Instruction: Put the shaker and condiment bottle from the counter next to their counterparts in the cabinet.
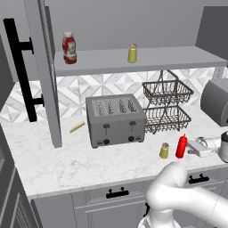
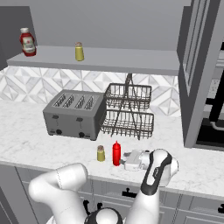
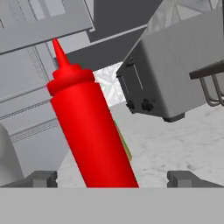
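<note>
The slim red condiment bottle stands upright near the front of the marble counter. The small olive shaker stands just left of it. My gripper lies level at the bottle's right side. In the hand view the bottle rises between my open gripper's tips, touching neither, and hides most of the shaker. On the cabinet shelf stand the dark-red ketchup bottle and the bright-yellow shaker.
A grey toaster and a two-tier wire basket stand behind the bottle. The open cabinet door with its black handle hangs at the left. A yellow stick lies by the toaster.
</note>
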Motion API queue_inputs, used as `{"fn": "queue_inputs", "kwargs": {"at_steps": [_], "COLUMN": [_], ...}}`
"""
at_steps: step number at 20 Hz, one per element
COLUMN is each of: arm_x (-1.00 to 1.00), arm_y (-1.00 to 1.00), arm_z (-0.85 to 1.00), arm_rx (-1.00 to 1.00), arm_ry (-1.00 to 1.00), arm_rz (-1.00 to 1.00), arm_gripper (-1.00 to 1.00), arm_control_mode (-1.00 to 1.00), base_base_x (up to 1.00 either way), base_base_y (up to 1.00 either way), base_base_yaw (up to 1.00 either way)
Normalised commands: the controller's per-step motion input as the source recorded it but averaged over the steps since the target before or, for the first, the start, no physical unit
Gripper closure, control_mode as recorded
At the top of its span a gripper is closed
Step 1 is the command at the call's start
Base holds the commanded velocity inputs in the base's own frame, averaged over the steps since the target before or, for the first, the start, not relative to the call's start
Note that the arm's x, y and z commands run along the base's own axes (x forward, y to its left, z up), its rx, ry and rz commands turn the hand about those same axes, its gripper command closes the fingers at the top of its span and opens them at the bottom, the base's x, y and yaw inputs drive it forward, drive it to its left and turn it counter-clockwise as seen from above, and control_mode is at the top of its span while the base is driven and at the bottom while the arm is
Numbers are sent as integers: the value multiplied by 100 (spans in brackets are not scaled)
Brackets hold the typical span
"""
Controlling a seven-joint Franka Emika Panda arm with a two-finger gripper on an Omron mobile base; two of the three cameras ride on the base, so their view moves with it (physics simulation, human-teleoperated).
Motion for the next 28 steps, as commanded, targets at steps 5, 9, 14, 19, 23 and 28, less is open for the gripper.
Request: {"fn": "queue_inputs", "kwargs": {"at_steps": [5,9,14,19,23,28], "arm_x": [0,0,0,0,0,0], "arm_y": [9,7,1,1,3,6], "arm_z": [0,0,0,0,0,0], "arm_rx": [0,0,0,0,0,0], "arm_ry": [0,0,0,0,0,0], "arm_rz": [0,0,0,0,0,0], "arm_gripper": [-100,-100,-100,-100,-100,-100], "arm_control_mode": [-100,-100,-100,-100,-100,-100], "base_base_x": [0,0,0,0,0,0], "base_base_y": [0,0,0,0,0,0], "base_base_yaw": [0,0,0,0,0,0]}}
